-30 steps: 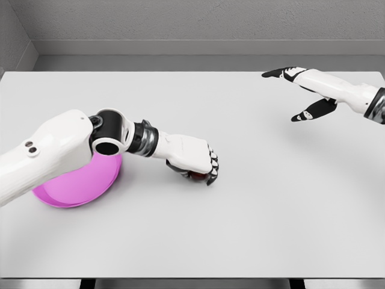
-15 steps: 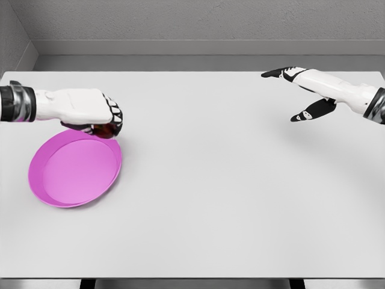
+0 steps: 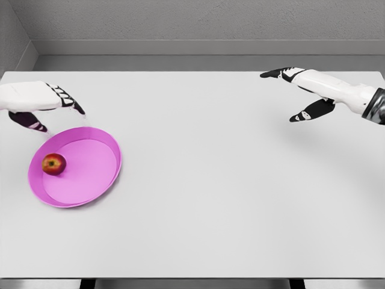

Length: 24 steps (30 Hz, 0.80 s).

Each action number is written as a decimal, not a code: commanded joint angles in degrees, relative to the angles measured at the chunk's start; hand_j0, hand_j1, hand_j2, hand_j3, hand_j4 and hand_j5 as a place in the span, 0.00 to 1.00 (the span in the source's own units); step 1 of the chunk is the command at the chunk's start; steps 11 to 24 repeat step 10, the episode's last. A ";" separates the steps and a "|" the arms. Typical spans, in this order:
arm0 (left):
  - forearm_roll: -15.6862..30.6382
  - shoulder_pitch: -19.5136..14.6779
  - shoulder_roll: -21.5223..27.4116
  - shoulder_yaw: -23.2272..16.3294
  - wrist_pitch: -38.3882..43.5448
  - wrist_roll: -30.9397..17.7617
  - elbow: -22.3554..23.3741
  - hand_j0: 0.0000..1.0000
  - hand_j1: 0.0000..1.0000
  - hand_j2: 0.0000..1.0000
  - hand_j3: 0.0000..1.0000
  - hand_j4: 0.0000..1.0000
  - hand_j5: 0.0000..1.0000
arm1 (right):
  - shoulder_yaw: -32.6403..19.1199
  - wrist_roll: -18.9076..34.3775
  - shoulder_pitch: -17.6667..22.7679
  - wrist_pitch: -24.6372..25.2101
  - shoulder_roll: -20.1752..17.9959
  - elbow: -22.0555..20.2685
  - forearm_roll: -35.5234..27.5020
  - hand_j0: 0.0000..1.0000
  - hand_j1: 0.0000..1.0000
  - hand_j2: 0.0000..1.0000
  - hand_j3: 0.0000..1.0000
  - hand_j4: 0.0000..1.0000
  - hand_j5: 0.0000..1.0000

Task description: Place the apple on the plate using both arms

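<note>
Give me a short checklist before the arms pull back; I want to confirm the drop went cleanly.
1. Apple on the plate: ok, it lies in the left part, inside the rim.
2. Left hand released: ok, fingers spread, holding nothing, above the plate's far edge.
3. Left hand apart from the apple: ok, a clear gap shows.
4. Apple at rest: cannot tell from one picture.
5. Right hand out of the way: ok, open, over the table's far right.
6. Plate flat on the table: ok, it does not look tilted.
</note>
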 commanded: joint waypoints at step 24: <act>2.74 0.09 -8.55 5.61 0.10 0.05 21.76 1.00 1.00 1.00 1.00 1.00 1.00 | -0.02 -0.03 0.09 0.16 0.00 -0.03 -0.43 1.00 1.00 1.00 1.00 1.00 1.00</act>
